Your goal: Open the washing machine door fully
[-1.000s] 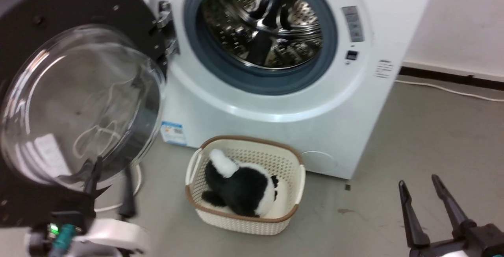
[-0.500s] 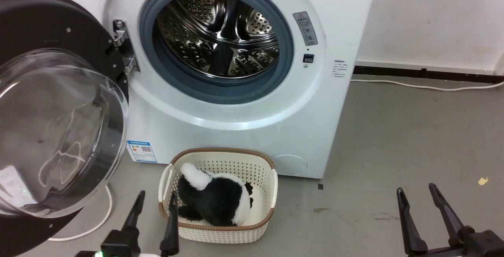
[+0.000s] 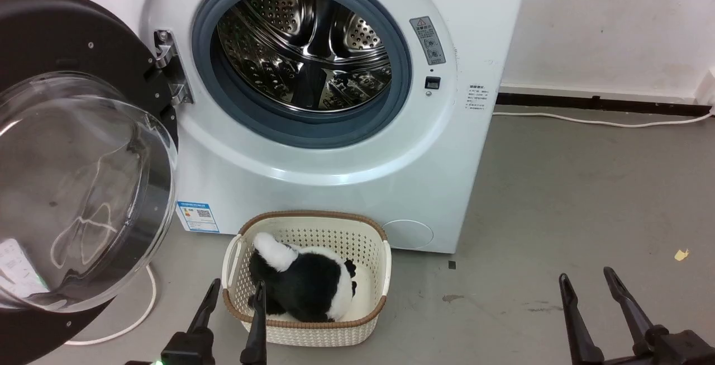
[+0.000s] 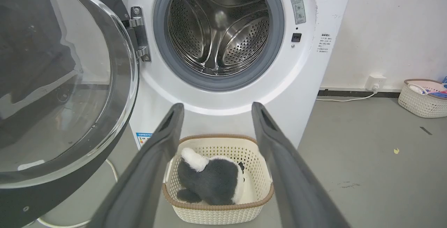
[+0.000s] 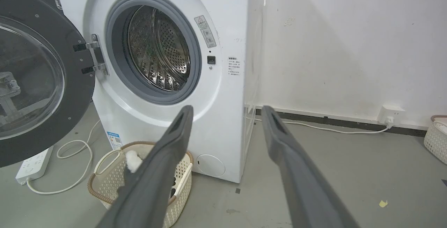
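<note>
The white washing machine (image 3: 346,175) (image 4: 223,92) (image 5: 223,92) faces me with its steel drum (image 3: 304,52) exposed inside the grey-blue gasket. Its door (image 3: 67,46) (image 4: 59,81) (image 5: 31,81), a black disc with a bulging clear window, hangs swung wide out to the left on a metal hinge (image 3: 167,69). My left gripper (image 3: 237,289) (image 4: 214,107) is open at the bottom of the head view, in front of the basket and apart from the door, holding nothing. My right gripper (image 3: 585,280) (image 5: 227,111) stands open over bare floor at the lower right.
A cream basket (image 3: 368,253) (image 4: 260,172) holding a black and white plush toy (image 3: 301,281) sits on the floor before the machine. A white cable (image 3: 142,309) and power strip (image 5: 33,163) lie under the door. Another basket (image 4: 424,97) stands by the right wall.
The head camera has swung, shifting the whole picture. My left gripper has come away from the door's window and now sits lower, near the basket. The right gripper has kept its place.
</note>
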Available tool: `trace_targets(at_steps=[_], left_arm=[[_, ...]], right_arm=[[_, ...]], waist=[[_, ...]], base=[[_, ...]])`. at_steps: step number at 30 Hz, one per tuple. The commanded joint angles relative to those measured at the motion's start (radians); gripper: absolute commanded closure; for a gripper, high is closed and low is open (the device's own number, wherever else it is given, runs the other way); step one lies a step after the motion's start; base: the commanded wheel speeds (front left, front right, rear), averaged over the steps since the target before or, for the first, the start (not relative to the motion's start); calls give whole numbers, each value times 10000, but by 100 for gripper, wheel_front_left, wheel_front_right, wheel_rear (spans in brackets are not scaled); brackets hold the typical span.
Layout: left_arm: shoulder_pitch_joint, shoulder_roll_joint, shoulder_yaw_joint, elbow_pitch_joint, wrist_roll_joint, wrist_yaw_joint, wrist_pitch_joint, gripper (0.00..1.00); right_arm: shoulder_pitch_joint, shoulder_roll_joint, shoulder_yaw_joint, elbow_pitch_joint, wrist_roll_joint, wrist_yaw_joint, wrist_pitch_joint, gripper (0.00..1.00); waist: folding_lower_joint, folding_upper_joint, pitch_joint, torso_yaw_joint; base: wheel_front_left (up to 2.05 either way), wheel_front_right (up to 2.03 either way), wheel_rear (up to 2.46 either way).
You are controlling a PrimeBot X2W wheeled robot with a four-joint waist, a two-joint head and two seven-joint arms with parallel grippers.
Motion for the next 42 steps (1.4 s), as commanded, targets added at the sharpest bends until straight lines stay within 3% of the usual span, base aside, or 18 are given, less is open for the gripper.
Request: trace_targets(at_steps=[1,4,5,42], left_arm=[[1,60,-35,76,69,33,-72,0],[-24,49,-64,143,-2,-55,-87,0],[-20,24,-50,189,-83,-80,-82,100],[-231,-380,591,-80,535,-438,703,100]], right_arm=[[120,35,-10,52,67,8,-44,0],[109,35,6,99,71,8,-44,0],[106,35,8,109,77,8,-44,100],[-413,9,180,86,-207,2,731,100]], waist=[[0,0,-3,18],[0,0,-3,28],[0,0,-1,32],[0,0,154,-206]], base=[[0,0,0],[0,0,0],[0,0,0],[0,0,0]])
